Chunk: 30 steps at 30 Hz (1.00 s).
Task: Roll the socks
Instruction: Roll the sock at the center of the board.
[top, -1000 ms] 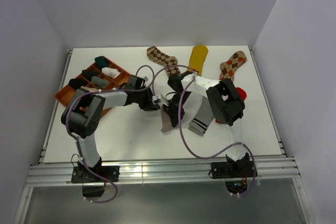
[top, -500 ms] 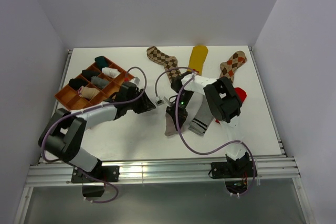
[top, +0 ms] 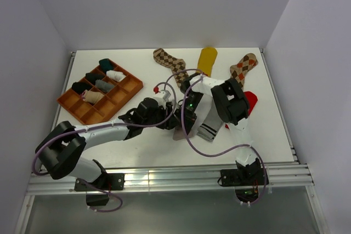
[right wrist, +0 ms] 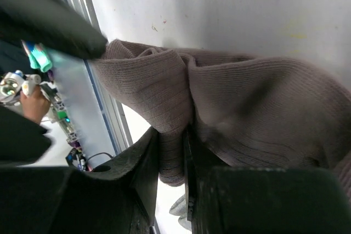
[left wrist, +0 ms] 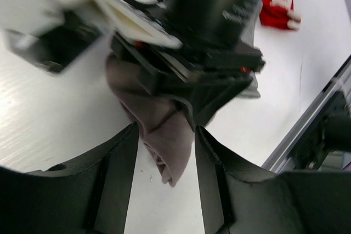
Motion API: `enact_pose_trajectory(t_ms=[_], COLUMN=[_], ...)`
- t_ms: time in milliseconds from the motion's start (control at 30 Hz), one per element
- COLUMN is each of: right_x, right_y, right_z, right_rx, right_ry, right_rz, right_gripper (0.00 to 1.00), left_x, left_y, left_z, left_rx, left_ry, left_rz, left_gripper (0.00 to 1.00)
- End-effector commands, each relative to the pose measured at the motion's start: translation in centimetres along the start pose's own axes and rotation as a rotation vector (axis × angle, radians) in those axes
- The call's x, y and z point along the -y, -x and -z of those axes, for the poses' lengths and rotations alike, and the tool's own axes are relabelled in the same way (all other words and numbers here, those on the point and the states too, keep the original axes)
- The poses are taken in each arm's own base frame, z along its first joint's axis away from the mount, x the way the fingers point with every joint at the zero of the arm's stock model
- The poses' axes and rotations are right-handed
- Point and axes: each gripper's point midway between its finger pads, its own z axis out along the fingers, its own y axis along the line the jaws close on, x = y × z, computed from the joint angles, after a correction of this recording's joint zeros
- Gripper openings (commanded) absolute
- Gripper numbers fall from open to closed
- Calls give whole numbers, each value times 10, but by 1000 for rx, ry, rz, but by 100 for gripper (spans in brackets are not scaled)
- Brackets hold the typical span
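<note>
Toward the near edge of the counter point(top: 263, 135), around mid-width, the right fingers point(right wrist: 143, 173) pinch a fold of the taupe sock point(right wrist: 247, 97), seemingly to anchor it, while the left fingers point(left wrist: 118, 173) stand spread either side of its loose end, probably ready to start rolling

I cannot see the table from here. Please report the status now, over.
Right hand shut on a fold of the taupe sock. Left hand open, fingers either side of its loose end. Right arm close above, little room.
</note>
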Motion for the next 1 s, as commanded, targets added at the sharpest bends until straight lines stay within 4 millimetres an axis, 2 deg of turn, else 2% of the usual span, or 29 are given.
enact_pose_trajectory(t_ms=[0,333,500,633,733,800,833,867,933,967], right_x=[19,23,26,28,29,30,30,31,34,34], right_y=[1,-3,-5,-6,-6,-7,-7,-7,-6,-6], right_z=[5,8,8,8,7,7,7,7,9,9], right_rx=[-5,3,1,-1,0,1,4,0,11,14], right_ry=[-35,-17,-20,-20,-16,-19,-21,-24,-47,-54], right_rz=[11,-27,-43,-50,-49,-56,-57,-59,-54,-58], right_gripper=[18,18,18,19,20,22,25,27,32,34], left_x=[14,20,24,18,15,17,16,18,14,17], left_y=[0,-29,-30,-35,-35,-37,-41,-42,-49,-49], left_z=[-8,-30,-37,-45,-52,-54,-56,-57,-59,-59], left_rx=[11,-106,-122,-148,-156,-170,-183,-188,-219,-227], left_ry=[-60,-99,-111,-75,-48,-55,-52,-53,-35,-38], left_rz=[-116,-193,-197,-177,-151,-133,-128,-116,-102,-92], left_gripper=[51,53,53,50,41,31,28,20,13,4])
